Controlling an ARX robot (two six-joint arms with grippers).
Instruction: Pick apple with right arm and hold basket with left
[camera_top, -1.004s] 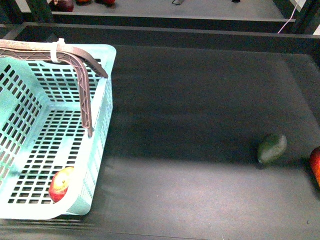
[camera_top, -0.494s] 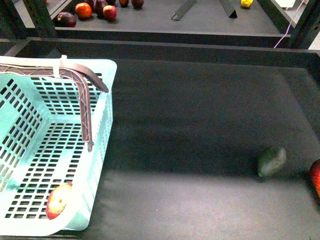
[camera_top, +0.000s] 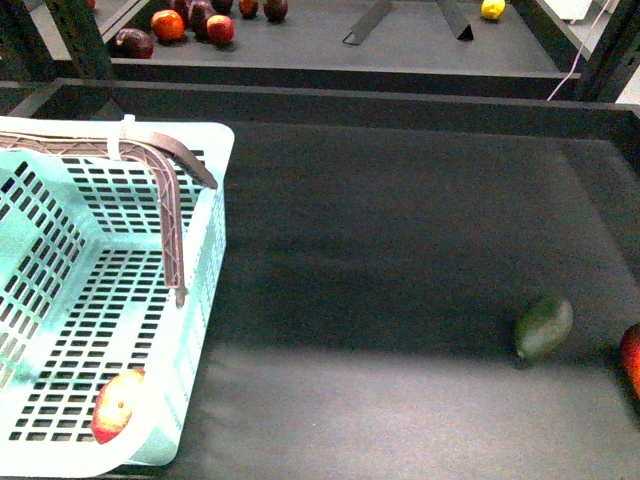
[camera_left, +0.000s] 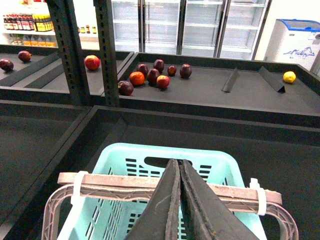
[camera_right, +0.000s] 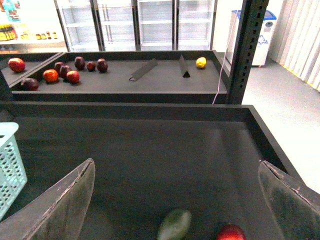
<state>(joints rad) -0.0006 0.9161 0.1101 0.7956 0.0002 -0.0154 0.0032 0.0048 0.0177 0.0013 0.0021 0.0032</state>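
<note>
Two jobs are sharing this moment, and only the holding one is looking live. Your left end effector (camera_left: 176, 200) is lying across the basket's brown handles (camera_left: 125, 182) with its fingers pressed together. The handles are standing raised over the basket (camera_top: 200, 330), but whether the fingers are actually clamping them, I cannot tell.

The apple (camera_top: 117, 406) is sitting inside the basket, in its near corner, against the wall that faces the open desk (camera_top: 380, 230). I judge the picking step to be already done for this fruit, so you are mostly keeping the basket steady.

Your right end effector (camera_right: 176, 164) is hanging with its fingers (camera_right: 60, 205) spread wide and nothing between them. It is looking across the desk with the basket showing only at the edge of its view, so it is well apart from the apple.

A green fruit (camera_top: 544, 327) and a red fruit (camera_top: 632, 360) are lying far from the basket, near that spread end effector (the red one is cut off in both views, so I am not calling it an apple). If another pick is wanted, you are needing to lower over the red one and avoid the green neighbour just beside it.
</note>
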